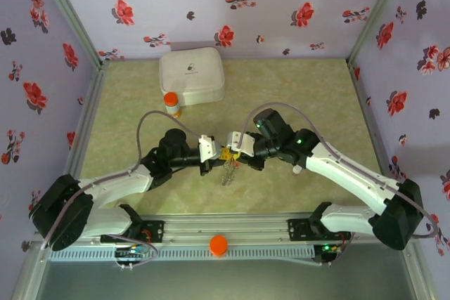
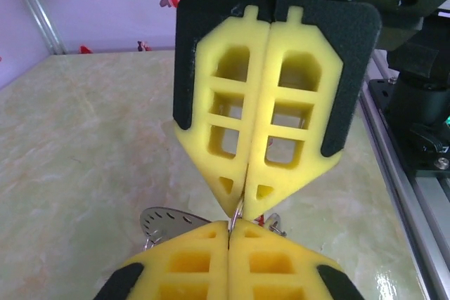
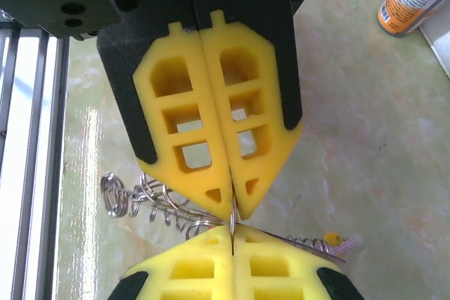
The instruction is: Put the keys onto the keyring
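Keyring (image 3: 163,205): grey wire loops, bunched just under the point where both sets of fingers meet, at mid-desk (image 1: 302,89). Strung out crosswise beneath the tips in the right wrist view; trailing toward the near rail in the top view. Hanging free, not resting on the desk.

Key (image 3: 330,238), yellow head: at the opposite end of the bunch from the coils, just beside the right fingers. Looks caught up in the wire; threading not confirmable. Second key: not made out.

Left fingers (image 1: 213,151): fully closed, tips nipping a thin strand of the wire.

Right fingers (image 1: 237,148): fully closed on the same strand, tip to tip with the left pair, almost touching.

Nearer arm: neither; equal reach, strand crossing straight from one pinch to the other.

Probable need: one pinch kept, the other freed to feed a key.

White case (image 1: 191,75): lid down, contents hidden, well apart at the back.

Bottle (image 1: 171,103), orange cap: upright just in front of the case; contents not visible.
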`<move>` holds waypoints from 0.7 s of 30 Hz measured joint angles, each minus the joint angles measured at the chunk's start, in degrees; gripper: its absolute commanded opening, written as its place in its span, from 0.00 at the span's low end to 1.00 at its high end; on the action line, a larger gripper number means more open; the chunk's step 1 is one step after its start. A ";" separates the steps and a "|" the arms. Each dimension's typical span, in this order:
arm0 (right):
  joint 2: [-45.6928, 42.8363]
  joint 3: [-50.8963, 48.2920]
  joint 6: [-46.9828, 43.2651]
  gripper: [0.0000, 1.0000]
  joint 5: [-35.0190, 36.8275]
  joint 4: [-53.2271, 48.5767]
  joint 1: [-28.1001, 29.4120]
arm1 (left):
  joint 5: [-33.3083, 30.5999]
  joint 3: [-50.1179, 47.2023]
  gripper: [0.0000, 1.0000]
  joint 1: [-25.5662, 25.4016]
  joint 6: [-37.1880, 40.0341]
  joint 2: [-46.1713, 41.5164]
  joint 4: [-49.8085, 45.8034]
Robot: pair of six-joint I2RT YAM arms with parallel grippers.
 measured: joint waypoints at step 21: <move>-13.14 -18.91 17.90 0.47 -4.50 21.94 -5.18 | -3.04 -5.81 0.00 0.00 -7.80 5.01 23.91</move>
